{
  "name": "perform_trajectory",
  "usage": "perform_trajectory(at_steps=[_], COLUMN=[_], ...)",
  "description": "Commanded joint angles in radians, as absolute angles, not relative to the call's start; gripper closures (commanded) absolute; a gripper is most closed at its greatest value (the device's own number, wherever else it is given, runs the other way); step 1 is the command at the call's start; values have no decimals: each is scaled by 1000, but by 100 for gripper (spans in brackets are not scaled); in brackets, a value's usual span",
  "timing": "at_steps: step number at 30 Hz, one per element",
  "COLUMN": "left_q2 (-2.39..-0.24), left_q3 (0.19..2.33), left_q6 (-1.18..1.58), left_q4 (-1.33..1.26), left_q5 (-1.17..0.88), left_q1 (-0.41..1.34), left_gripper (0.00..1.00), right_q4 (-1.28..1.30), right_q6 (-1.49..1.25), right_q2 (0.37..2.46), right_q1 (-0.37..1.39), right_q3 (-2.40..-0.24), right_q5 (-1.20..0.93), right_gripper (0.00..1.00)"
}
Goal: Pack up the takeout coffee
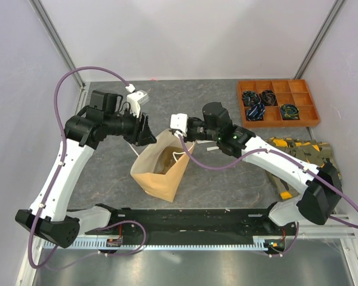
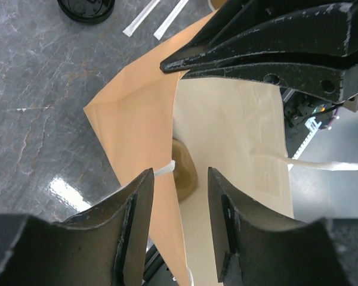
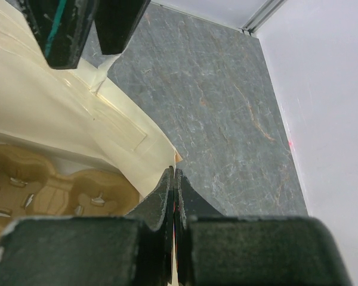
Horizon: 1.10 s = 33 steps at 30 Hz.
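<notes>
Table [image 1: 227,173] grey, stone-patterned; walls [image 1: 197,36] pale. Centre frame: left gripper [image 2: 179,176] jaws apart above tan bag [image 1: 161,170]; right gripper [image 3: 173,176] clamped together on bag rim. Coffee: one round black lid [image 2: 86,7] seen, upper left of left wrist view, on table.

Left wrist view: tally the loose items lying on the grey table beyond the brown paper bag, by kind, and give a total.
Round black plastic lid: 1
Thin white paper-wrapped sticks: 2
Total: 3
A tan sliver at the top edge is too cut off to identify, so it is not counted.
</notes>
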State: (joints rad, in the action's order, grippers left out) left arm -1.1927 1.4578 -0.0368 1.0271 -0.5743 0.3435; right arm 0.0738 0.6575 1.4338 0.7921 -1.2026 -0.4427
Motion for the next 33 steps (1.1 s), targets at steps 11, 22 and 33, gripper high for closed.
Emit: perform_trajectory(at_steps=[11,22,33], left_q2=[-1224,-1215,-1210], left_q3=[1425,1434,1468], left_q6=[-130,-75,37], left_q4=[1066,1058,1081], left_q5=[-557,-519,-356], left_q1=[344,344,380], left_gripper=[65,98,98], right_q4=[-51,-58,130], right_q6=[640,605,558], right_q2=[1433,1450,1378], right_q1=[787,787,787], right_q3=[-1210,-1250,-1384], right_q5=[-468,-479,-597], right_gripper=[100,63,19])
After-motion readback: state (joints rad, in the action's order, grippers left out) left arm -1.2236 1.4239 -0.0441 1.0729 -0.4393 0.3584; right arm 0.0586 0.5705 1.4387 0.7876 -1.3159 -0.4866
